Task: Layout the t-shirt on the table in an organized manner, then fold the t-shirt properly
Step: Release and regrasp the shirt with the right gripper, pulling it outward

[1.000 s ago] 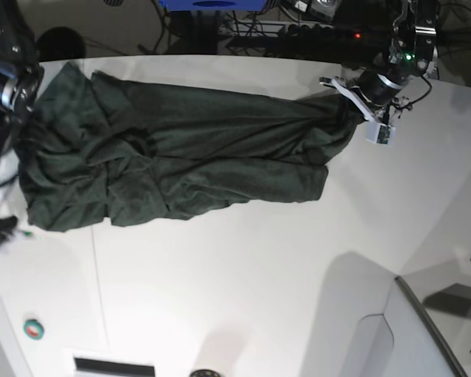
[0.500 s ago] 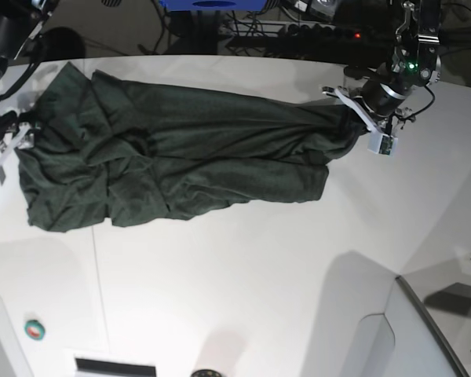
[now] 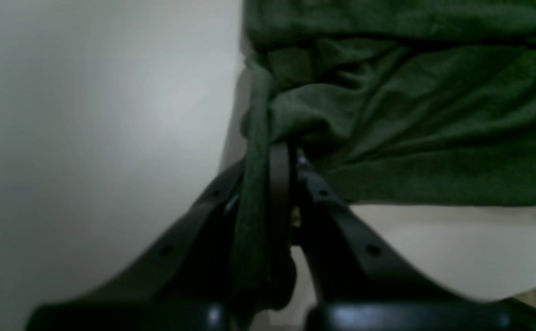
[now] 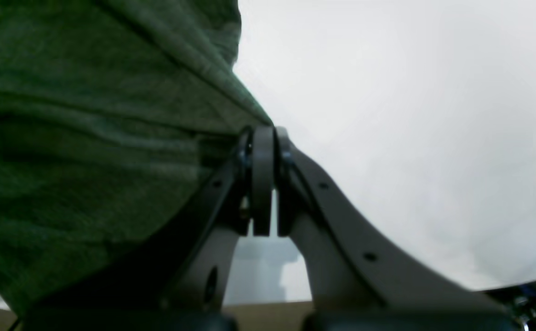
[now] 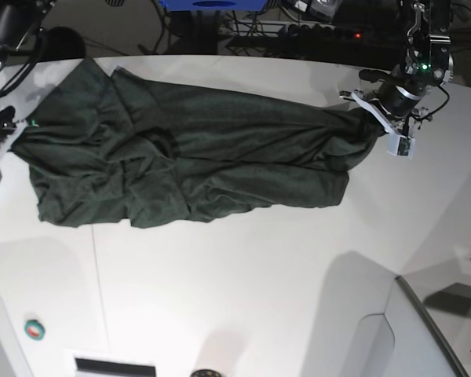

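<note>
The dark green t-shirt [image 5: 204,157] lies bunched and wrinkled, stretched lengthwise across the far half of the white table [image 5: 243,275]. At its right end my left gripper [image 5: 374,116] is shut on a gathered bit of cloth. The left wrist view shows a strip of t-shirt [image 3: 410,115] pinched in the left gripper [image 3: 282,151]. At the far left my right gripper [image 5: 12,133] meets the shirt's left corner. In the right wrist view the right gripper [image 4: 263,133] is shut, and an edge of the t-shirt [image 4: 88,138] runs into its tips.
A raised grey-white panel [image 5: 424,338] with a dark edge fills the near right corner. A small round green and red object [image 5: 34,328] lies near left. A thin dark seam [image 5: 96,259] crosses the tabletop. Cables and equipment sit behind the table's far edge.
The left gripper moved right and slightly nearer, dragging the shirt rightward. The right gripper came to the shirt's left corner and shut on it, pulling that corner taut.
</note>
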You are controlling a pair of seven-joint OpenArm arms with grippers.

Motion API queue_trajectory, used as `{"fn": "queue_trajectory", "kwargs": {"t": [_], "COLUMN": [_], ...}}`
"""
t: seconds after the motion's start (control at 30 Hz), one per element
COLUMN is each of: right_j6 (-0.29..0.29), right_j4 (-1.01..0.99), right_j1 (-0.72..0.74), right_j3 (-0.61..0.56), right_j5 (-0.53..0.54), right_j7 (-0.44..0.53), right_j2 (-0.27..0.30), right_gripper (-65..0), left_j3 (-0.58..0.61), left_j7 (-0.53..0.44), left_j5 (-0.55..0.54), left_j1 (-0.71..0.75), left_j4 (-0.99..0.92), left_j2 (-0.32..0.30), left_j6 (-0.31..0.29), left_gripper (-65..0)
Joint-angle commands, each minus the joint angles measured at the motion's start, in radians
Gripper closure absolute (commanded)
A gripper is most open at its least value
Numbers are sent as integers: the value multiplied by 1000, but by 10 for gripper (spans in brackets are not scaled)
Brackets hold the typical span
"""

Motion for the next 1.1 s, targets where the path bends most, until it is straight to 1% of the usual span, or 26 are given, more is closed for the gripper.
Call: {"fn": "queue_trajectory", "kwargs": {"t": [0.0,0.1,0.23,0.33,0.4,0.5,0.57,0.63,0.67,0.7,0.8,0.83,0.87,0.9,0.93,1.0,1.07], "right_j6": [-5,-5,-5,-5,-5,-5,-5,-70,-95,-106,-101,-90,-67,-27,-5,-5,-5], "right_j4": [27,28,16,10,-4,-27,-25,-25,-25,-25,-19,-15,-1,24,56,150,248], "right_j1": [9,-6,-5,12,23,27,34,30,26,26,23,17,11,9,11,7,11], "right_j3": [7,20,115,181,204,234,275,293,297,297,298,297,295,295,295,290,243], "right_j5": [8,6,3,-65,-100,-108,-108,-108,-108,-108,-106,-104,-103,-101,-88,-60,-52], "right_j7": [12,12,12,17,19,16,12,17,19,19,14,14,14,14,12,12,11], "right_j2": [12,24,29,30,30,30,30,30,30,30,29,26,24,15,-5,-37,-66], "right_gripper": [0,0,0,-2,-2,-2,-2,-3,-3,-3,-2,-2,-2,-2,-2,-2,-2], "left_j3": [-8,-8,-8,-8,-8,-8,-8,-8,-8,-8,-8,-8,-8,-8,-8,-3,1], "left_j7": [-22,-22,-22,-22,-22,-22,-22,-22,-22,-22,-22,-22,-22,-22,-22,-22,-22], "left_j5": [-8,-8,-8,-8,-8,-8,-8,-8,-8,-8,-8,-8,-8,-8,-8,-8,-8], "left_j1": [-4,-4,-4,-2,-2,-2,-2,-2,-2,-2,3,7,10,10,12,12,12], "left_j4": [18,18,18,16,13,16,18,15,13,12,15,16,18,18,18,15,15], "left_j2": [-13,-41,-52,-53,-60,-60,-60,-60,-60,-60,-58,-58,-55,-53,-52,-52,-50], "left_j6": [2,2,2,2,2,2,2,2,2,2,2,2,2,2,2,2,2], "left_gripper": [0,0,0,0,0,0,0,0,0,0,0,0,0,0,0,0,0]}}
